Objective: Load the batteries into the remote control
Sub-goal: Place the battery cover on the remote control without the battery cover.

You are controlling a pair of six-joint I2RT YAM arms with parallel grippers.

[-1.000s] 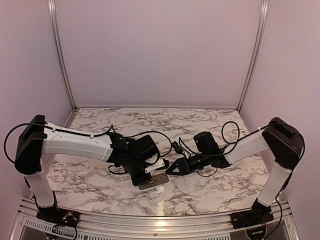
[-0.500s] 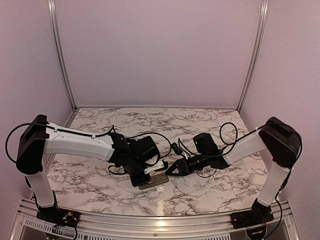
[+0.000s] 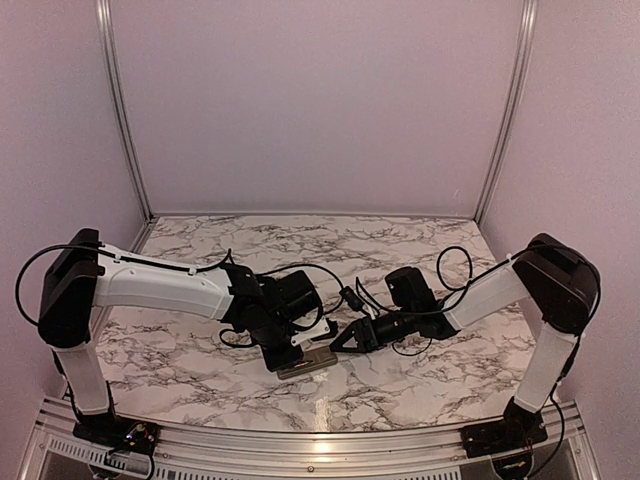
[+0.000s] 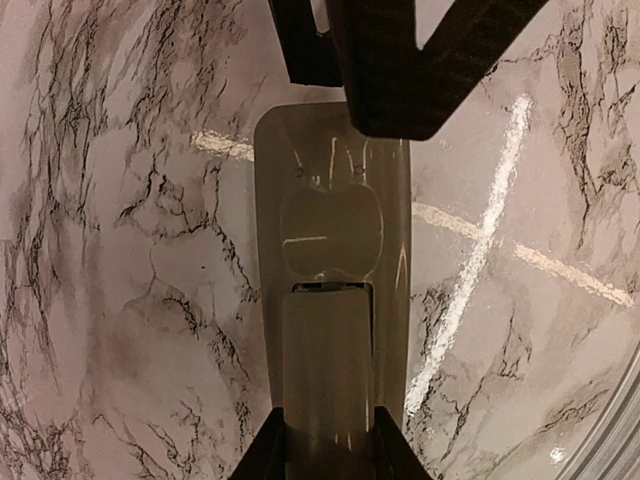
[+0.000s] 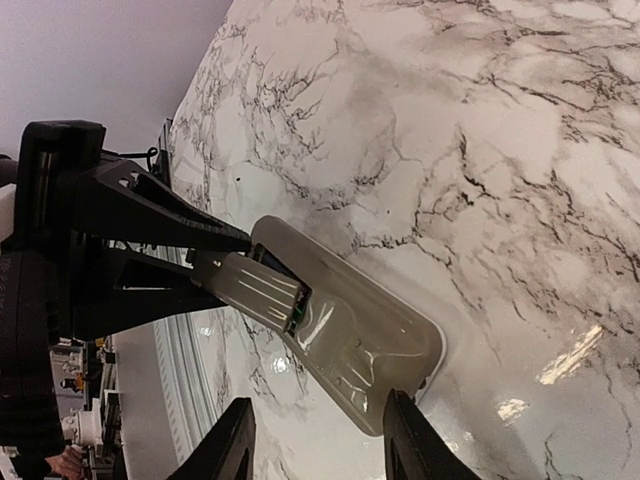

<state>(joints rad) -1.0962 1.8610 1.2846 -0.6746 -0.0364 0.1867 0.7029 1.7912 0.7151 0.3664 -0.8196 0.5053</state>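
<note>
left wrist — remote control [image 4: 330, 290] back's embossed marks [image 4: 330, 165] unreadable

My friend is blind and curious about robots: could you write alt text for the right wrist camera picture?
A greyish remote control lies back-up on a marble table, the battery cover at its far end clamped by the left gripper. The right gripper hovers near its other end, fingertips apart.

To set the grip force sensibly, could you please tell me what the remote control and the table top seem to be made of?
The remote control looks like moulded plastic, greyish and slightly glossy, judging by its embossed marks and soft reflections. The table has a glossy, marble-patterned surface with bright light streaks; whether it is stone or printed laminate, I cannot tell.
</note>
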